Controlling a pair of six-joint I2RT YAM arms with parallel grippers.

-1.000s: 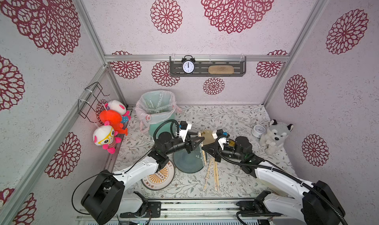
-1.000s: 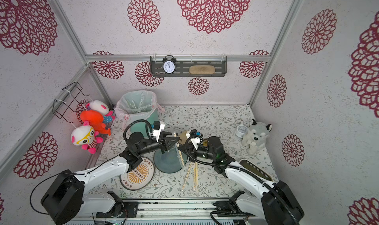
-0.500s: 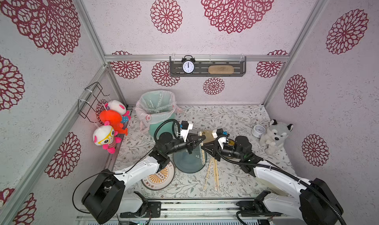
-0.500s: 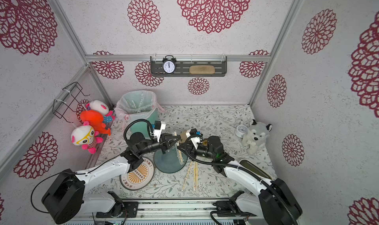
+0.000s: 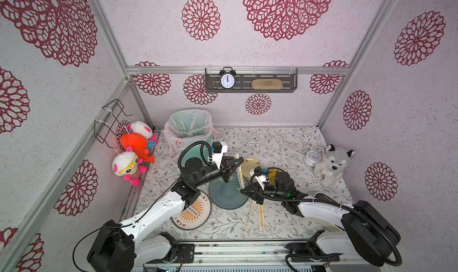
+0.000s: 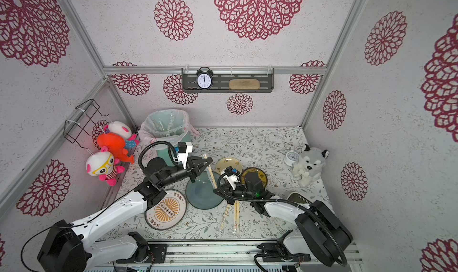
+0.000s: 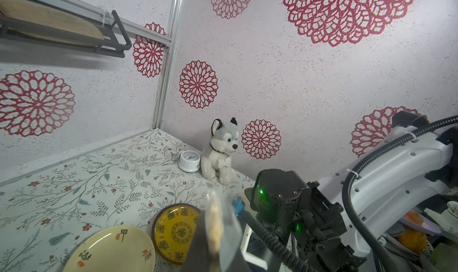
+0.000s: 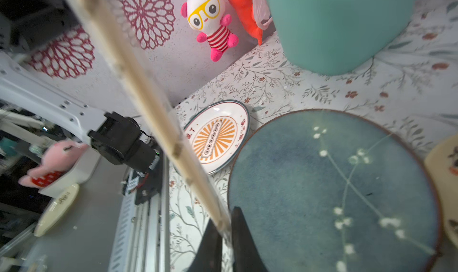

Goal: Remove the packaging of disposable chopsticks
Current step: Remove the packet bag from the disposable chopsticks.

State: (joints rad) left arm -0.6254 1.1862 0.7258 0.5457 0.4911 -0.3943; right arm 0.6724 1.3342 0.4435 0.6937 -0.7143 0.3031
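A chopstick pair [image 5: 241,175], with its clear sleeve [image 7: 229,221] on, is held slanted over the blue plate [image 5: 224,196], clamped at the far end by the left end effector [image 5: 239,163] and at the near end by the right end effector [image 5: 243,191], while more chopsticks [image 5: 255,216] are left on the surface [image 5: 272,144].

Wall [image 5: 272,47]: pale, crimson floral medallions. Table [image 5: 272,144]: white, grey-green sprigs, red flowers. Large plate [image 5: 226,194]: blue-grey, white blossom branch. Near-left plate [image 5: 192,212]: white, orange sunburst. Bin [image 8: 334,22]: teal. Chopsticks [image 5: 241,174]: pale tan.

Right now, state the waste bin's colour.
Plain teal bin; clearest in right wrist view.
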